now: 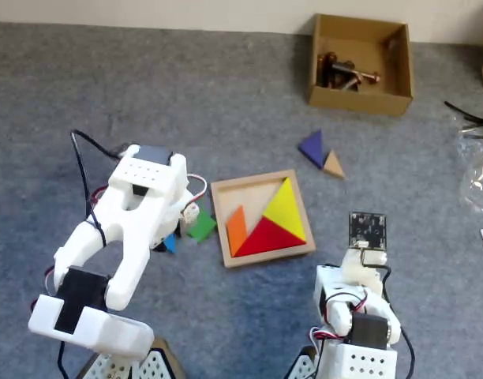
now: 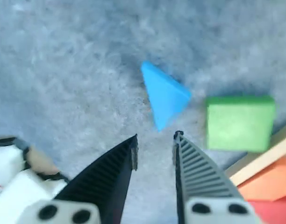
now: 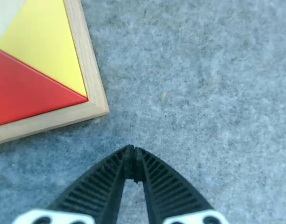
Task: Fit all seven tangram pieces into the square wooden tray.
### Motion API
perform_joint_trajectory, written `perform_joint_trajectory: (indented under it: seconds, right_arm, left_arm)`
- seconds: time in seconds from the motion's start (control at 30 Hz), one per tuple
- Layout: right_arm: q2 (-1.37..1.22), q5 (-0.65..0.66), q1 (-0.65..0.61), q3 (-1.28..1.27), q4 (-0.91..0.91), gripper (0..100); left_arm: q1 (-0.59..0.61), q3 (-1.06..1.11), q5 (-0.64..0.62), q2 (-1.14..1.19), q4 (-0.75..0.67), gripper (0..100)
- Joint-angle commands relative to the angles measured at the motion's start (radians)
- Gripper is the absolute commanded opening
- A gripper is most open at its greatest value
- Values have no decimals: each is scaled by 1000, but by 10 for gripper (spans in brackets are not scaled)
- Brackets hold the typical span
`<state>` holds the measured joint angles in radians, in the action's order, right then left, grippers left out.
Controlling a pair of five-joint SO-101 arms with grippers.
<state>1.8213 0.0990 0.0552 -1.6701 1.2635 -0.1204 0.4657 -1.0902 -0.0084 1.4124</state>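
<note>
Left jaws [image 2: 156,139]: I see a narrow gap, nothing held, just short of the blue triangle [image 2: 164,95].
Beside it: green square [image 2: 239,122], loose on the bench.
Tray [image 1: 269,254]: orange piece [image 1: 237,229], red piece [image 1: 269,235] and yellow piece [image 1: 285,207] are in.
Beyond: navy triangle [image 1: 312,148] and tan triangle [image 1: 333,164] are out.
Right jaws [image 3: 133,150]: closed, empty, near the tray corner.

The right gripper [image 3: 133,163] is hanging over the grey carpet [image 3: 203,70], its black ribbed tips pressing together, near a corner of the square wooden tray [image 3: 85,51]. A yellow triangle [image 3: 45,42] and a red triangle [image 3: 26,93] are lying in that corner, meeting edge to edge.
</note>
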Motion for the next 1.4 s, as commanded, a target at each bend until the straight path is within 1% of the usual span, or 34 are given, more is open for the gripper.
perform_joint_trajectory:
  seconds: [0.0, 0.07, 0.2, 0.33, 0.47, 0.7, 0.83, 0.87, 1.1, 1.23, 1.37]
  right_arm:
    - [15, -11, -16, -114, -16, 5]
    - [15, -11, -16, -114, -16, 5]
    - [15, -11, -16, -114, -16, 5]
    - [15, -11, -16, -114, -16, 5]
    - [15, -11, -16, -114, -16, 5]
    - [15, -11, -16, -114, -16, 5]
    - [15, -11, -16, -114, -16, 5]
    - [15, -11, -16, -114, -16, 5]
    - [15, -11, -16, -114, -16, 5]
    - [15, -11, -16, -114, -16, 5]
    - [15, -11, -16, -114, -16, 5]
  left_arm:
    - [50, -19, -51, -21, -60, 127]
    - [51, 19, -55, -21, -104, 129]
    - [96, 99, -166, -22, -232, 130]
    - [114, 154, -184, -22, -316, 130]
    - [117, 163, -186, -22, -342, 130]
    - [114, 166, -183, -21, -338, 127]
    - [114, 205, -178, -21, -342, 127]
    - [114, 213, -167, -21, -342, 127]
    - [114, 257, 51, -21, -341, 129]
    - [114, 263, 203, -21, -336, 130]
    - [119, 265, 385, -21, -336, 130]
